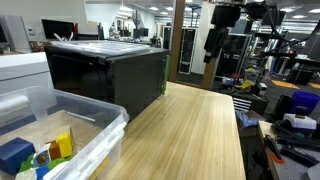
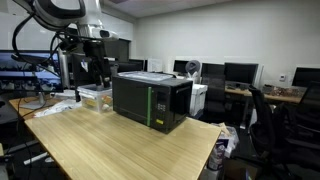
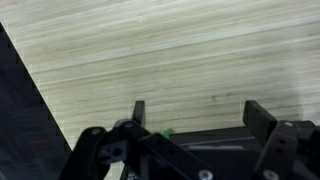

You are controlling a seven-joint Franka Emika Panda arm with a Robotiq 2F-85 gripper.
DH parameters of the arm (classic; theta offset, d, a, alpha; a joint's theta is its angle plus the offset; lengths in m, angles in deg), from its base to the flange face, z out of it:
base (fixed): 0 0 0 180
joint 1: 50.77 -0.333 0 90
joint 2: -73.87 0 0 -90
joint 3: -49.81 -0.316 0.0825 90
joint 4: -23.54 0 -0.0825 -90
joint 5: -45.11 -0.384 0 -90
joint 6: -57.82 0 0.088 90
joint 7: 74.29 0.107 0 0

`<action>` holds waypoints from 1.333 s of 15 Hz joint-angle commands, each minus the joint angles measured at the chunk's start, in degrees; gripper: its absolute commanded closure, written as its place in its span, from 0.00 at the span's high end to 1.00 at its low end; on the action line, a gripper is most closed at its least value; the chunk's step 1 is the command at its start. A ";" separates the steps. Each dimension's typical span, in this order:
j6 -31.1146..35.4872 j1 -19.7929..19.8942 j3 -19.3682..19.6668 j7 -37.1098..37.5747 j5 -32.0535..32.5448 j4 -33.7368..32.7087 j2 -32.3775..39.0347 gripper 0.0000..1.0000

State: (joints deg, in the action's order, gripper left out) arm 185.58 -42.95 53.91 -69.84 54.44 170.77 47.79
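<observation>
Standing by the bench [image 1: 190, 130], I see the arm [image 2: 60, 12] held high at one end, well above the wood, and I'd guess it is moving up there so it stays clear of everything standing below. The microwave [image 2: 150, 100] sits square on the bench with its door shut. A clear plastic bin [image 1: 92, 150] stands just beside it, probably there to keep the coloured blocks [image 1: 15, 153] from scattering. In the wrist view the fingers [image 3: 260, 115] stand wide apart with nothing between them and touch nothing. Beneath them there is bare bench, with its edge running off to one side and dark floor beyond. Part of the microwave shows at the bottom of that view, but the bin does not, so the bin looks to be some way off from them.
</observation>
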 commanded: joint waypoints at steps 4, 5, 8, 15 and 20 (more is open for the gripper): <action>1.62 -0.11 4.18 -7.54 -1.86 -6.18 7.21 1.00; 1.45 0.40 3.00 -4.67 -0.26 -4.55 5.37 1.00; 1.45 0.44 3.61 -5.45 -0.37 -5.74 6.76 1.00; 2.82 -0.21 5.20 -10.31 -1.75 -9.02 10.47 1.00; 5.31 -0.83 6.40 -17.33 -3.97 -12.41 15.23 1.00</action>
State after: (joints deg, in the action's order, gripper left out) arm 189.17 -42.95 59.35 -82.03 53.13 160.49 59.83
